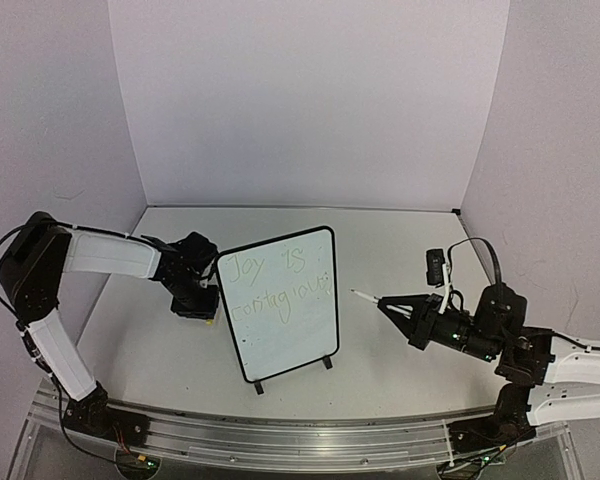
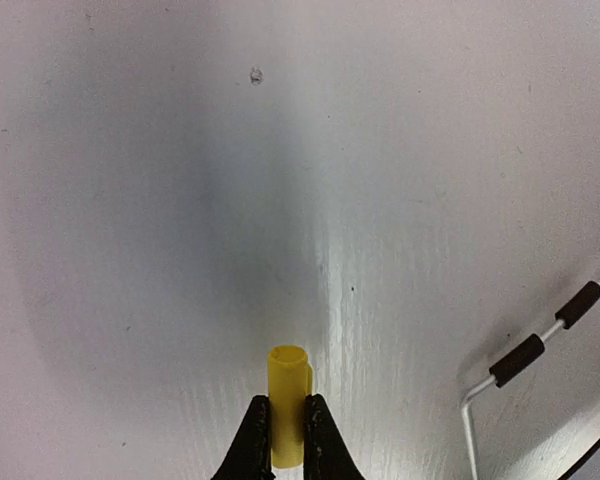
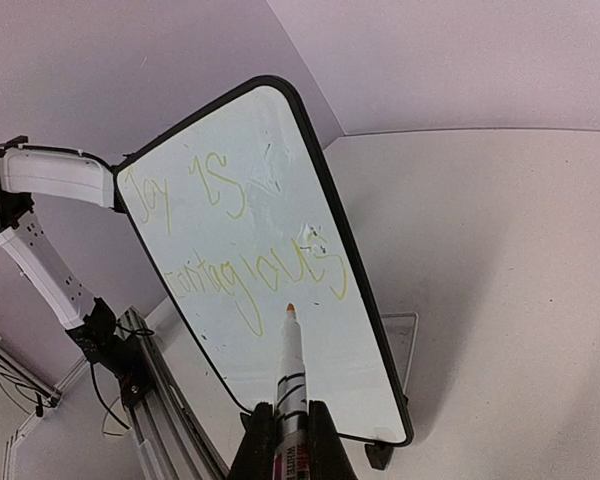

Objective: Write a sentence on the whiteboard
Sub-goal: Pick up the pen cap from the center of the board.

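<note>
left tool (image 2: pixel 287 405) pinches a yellow tubular cap (image 2: pixel 288 372); right tool (image 3: pixel 290 412) grips slim white marker (image 3: pixel 291 355).

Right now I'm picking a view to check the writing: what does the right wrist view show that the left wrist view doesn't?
Only right wrist: the whiteboard, the sentence, the marker in the right pincer. Only left wrist: a yellow cap in the left pincer, black sleeves on a bent metal rod. Both: a pincer shut on its item.
</note>
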Action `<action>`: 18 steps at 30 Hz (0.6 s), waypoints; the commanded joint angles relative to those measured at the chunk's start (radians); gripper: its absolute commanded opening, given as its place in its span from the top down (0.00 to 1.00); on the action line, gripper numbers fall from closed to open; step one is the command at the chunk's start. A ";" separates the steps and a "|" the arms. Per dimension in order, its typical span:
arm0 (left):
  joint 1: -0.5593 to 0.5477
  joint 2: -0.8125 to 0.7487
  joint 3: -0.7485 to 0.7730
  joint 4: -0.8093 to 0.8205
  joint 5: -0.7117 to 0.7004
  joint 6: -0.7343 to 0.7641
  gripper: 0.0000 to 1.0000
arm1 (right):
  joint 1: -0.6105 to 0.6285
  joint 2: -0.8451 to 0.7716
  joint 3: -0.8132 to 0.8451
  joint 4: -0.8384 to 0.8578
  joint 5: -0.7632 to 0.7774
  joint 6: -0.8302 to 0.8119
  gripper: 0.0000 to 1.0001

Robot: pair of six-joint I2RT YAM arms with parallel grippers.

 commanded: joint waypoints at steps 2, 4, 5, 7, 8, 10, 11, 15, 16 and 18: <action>-0.003 -0.255 -0.008 -0.061 -0.114 0.026 1.00 | -0.005 -0.035 0.076 -0.088 -0.014 0.003 1.00; -0.003 -0.338 -0.002 -0.084 -0.133 0.038 1.00 | -0.006 -0.038 0.101 -0.133 -0.032 0.002 1.00; -0.003 -0.381 0.003 -0.096 -0.133 0.048 1.00 | -0.005 -0.036 0.120 -0.153 -0.045 0.000 1.00; -0.003 -0.465 0.015 -0.118 -0.112 0.082 1.00 | -0.005 -0.028 0.165 -0.218 -0.093 -0.009 1.00; -0.003 -0.497 0.021 -0.129 -0.096 0.100 1.00 | -0.005 -0.018 0.186 -0.255 -0.122 -0.014 1.00; -0.003 -0.567 0.043 -0.156 -0.051 0.152 1.00 | -0.005 0.001 0.239 -0.313 -0.179 -0.018 1.00; -0.003 -0.604 0.057 -0.172 -0.026 0.180 1.00 | -0.005 0.009 0.266 -0.336 -0.206 -0.019 1.00; -0.003 -0.704 0.121 -0.223 0.087 0.278 1.00 | -0.005 0.038 0.339 -0.403 -0.298 -0.010 1.00; -0.003 -0.718 0.147 -0.233 0.120 0.301 1.00 | -0.005 0.045 0.351 -0.409 -0.310 -0.006 1.00; -0.003 -0.732 0.211 -0.263 0.197 0.351 1.00 | -0.005 0.054 0.367 -0.415 -0.329 0.004 1.00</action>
